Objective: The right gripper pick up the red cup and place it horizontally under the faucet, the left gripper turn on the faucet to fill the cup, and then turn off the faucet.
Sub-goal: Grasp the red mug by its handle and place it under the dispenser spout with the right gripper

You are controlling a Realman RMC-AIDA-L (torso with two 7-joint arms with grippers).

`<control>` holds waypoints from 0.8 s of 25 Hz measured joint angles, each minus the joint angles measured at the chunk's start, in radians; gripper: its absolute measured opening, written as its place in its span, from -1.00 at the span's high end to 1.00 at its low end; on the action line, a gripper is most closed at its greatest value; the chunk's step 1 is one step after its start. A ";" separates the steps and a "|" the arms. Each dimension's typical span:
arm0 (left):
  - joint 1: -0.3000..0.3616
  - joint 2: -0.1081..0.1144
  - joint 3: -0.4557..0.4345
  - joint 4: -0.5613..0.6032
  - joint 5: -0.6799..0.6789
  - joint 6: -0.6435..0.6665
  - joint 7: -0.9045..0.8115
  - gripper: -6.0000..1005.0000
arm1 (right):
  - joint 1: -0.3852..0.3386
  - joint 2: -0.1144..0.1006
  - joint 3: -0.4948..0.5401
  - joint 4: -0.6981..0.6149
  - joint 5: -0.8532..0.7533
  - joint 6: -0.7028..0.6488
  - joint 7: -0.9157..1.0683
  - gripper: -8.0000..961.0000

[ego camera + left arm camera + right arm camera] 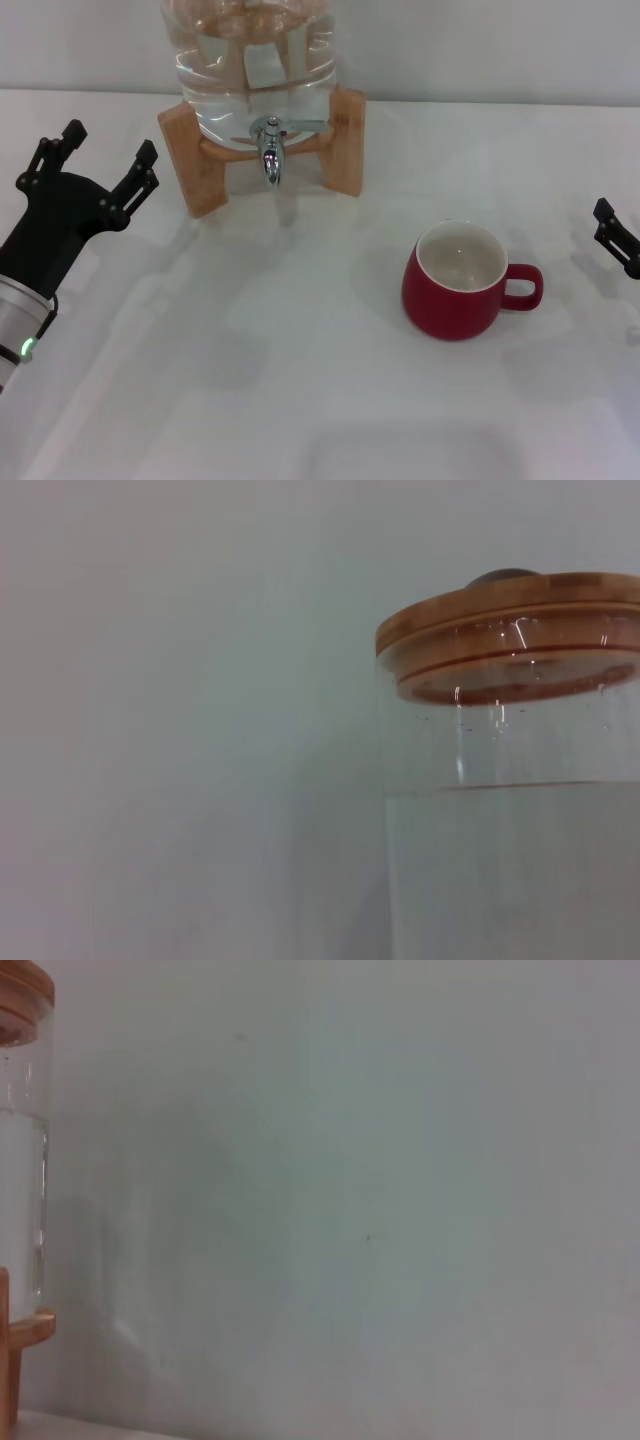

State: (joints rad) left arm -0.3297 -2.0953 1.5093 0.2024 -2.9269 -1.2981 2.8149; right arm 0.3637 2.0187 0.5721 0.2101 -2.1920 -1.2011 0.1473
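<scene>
Red cup (458,281) upright on white table (300,380), right of and nearer than faucet (270,150) (handle facing right). Left gripper (105,165) spread wide, empty, left of wooden stand (195,165). Right gripper (615,235) at right edge; jaw state unclear.

Glossy ceramic, polished metal, clear jug, bare wood.
The red cup (455,292) looks glazed and smooth; behind it, the faucet (270,150) gleams chrome on a transparent jug (250,60) cradled by a matt wooden stand (200,165).
</scene>
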 joint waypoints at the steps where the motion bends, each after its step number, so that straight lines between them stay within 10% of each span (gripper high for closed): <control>1: 0.000 0.000 0.000 0.000 0.000 0.001 0.000 -0.74 | -0.001 0.000 0.000 0.000 0.000 0.000 0.000 -0.78; 20: 0.000 -0.002 -0.002 0.000 -0.002 0.014 0.000 -0.74 | -0.010 0.000 -0.006 0.007 -0.001 0.004 0.000 -0.78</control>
State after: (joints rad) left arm -0.3297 -2.0969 1.5078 0.2025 -2.9284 -1.2838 2.8148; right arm 0.3537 2.0187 0.5658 0.2175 -2.1926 -1.1974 0.1473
